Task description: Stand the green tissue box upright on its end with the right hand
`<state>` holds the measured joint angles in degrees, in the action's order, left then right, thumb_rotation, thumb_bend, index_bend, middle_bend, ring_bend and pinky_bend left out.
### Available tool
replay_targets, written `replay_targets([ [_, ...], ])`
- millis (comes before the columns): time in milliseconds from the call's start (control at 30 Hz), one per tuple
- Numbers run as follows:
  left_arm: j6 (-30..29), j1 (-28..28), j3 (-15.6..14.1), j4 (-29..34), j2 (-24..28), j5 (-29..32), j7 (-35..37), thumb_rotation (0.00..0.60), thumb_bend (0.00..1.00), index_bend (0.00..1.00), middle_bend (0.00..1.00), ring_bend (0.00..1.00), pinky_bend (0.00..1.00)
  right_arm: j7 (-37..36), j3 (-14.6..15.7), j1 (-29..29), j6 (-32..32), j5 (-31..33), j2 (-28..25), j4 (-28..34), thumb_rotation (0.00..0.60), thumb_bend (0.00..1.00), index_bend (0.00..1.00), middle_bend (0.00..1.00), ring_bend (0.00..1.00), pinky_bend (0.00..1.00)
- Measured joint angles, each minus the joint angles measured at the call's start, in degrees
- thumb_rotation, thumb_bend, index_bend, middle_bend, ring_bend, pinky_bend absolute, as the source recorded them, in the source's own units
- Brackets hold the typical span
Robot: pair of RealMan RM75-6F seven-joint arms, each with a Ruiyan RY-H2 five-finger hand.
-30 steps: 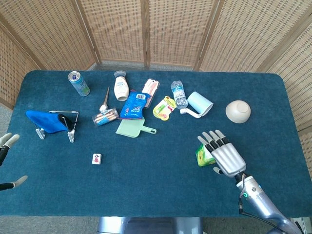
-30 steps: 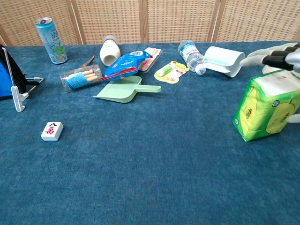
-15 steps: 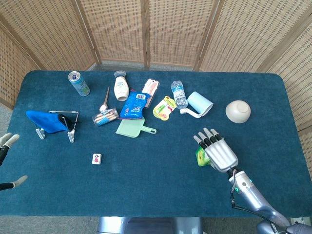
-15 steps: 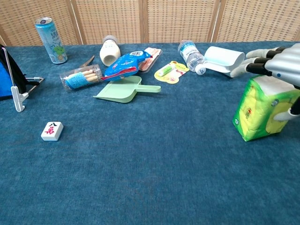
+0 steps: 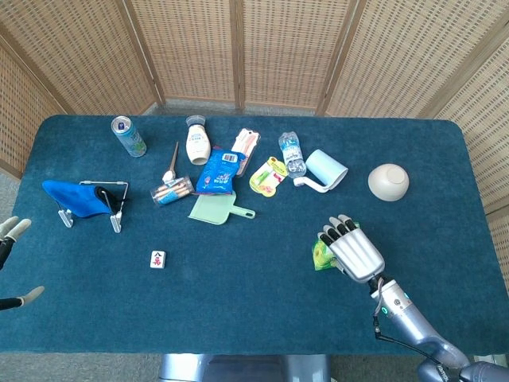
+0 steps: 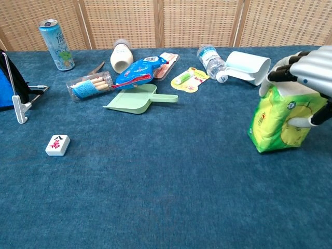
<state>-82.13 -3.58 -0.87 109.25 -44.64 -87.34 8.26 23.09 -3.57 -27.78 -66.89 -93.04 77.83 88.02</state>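
The green tissue box (image 6: 275, 124) stands on its end on the blue cloth at the right, leaning slightly right; in the head view the green tissue box (image 5: 320, 255) shows only as a sliver. My right hand (image 6: 303, 78) grips it from above, fingers curled over its top and thumb (image 6: 301, 121) pressed on its front face. In the head view my right hand (image 5: 352, 251) covers most of the box. My left hand (image 5: 9, 239) hangs off the table's left edge with fingers apart, holding nothing.
Behind the box lie a pale blue mug (image 6: 247, 66), a small water bottle (image 6: 211, 61) and a cream bowl (image 5: 388, 181). A green dustpan (image 6: 136, 99), snack packets, a can (image 6: 56, 36), a mahjong tile (image 6: 57, 144) and a phone stand (image 5: 87, 199) spread across the left.
My right hand has drawn the box leftward and curled its fingers down over the top; the box still leans slightly right.
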Motion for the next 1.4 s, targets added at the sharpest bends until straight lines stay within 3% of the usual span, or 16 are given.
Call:
replay_targets([
  [333,0.04,0.02,-0.12,0.21,-0.05,-0.17,-0.23,0.600,0.04,0.00,0.00,0.00,0.00,-18.11,-0.61,-0.39,-4.98,-2.47,1.86,-0.33,0.600,0.31,0.44,0.38,0.23,0.27],
  [500,0.24,-0.06,-0.16,0.22,-0.11,-0.17,-0.40,0.600,0.04,0.00,0.00,0.00,0.00,-24.50,-1.81,-0.59,-5.97,-0.29,5.78,-0.55,0.600,0.32,0.44,0.38,0.23,0.27],
  [800,0.73,-0.32,-0.18,0.44,-0.27,-0.07,-0.99,0.600,0.04,0.00,0.00,0.00,0.00,-27.26,-4.09,0.27,-6.65,7.06,14.34,-1.45,0.600,0.37,0.44,0.38,0.23,0.27],
  [1133,0.69,-0.33,-0.15,0.32,-0.20,-0.01,-0.68,0.600,0.04,0.00,0.00,0.00,0.00,-28.64,-5.04,2.31,-10.01,9.11,20.09,-10.91,0.600,0.37,0.44,0.38,0.23,0.27],
  [1267,0.60,-0.29,-0.15,0.45,-0.21,0.06,-0.86,0.600,0.04,0.00,0.00,0.00,0.00,-32.05,-4.10,3.10,-11.26,7.58,20.04,-12.61,0.600,0.34,0.36,0.34,0.20,0.26],
  [1400,0.61,-0.28,-0.17,0.54,-0.22,0.06,-0.97,0.600,0.04,0.00,0.00,0.00,0.00,-36.03,-1.79,3.70,-11.54,5.05,18.62,-13.93,0.600,0.32,0.21,0.19,0.09,0.19],
])
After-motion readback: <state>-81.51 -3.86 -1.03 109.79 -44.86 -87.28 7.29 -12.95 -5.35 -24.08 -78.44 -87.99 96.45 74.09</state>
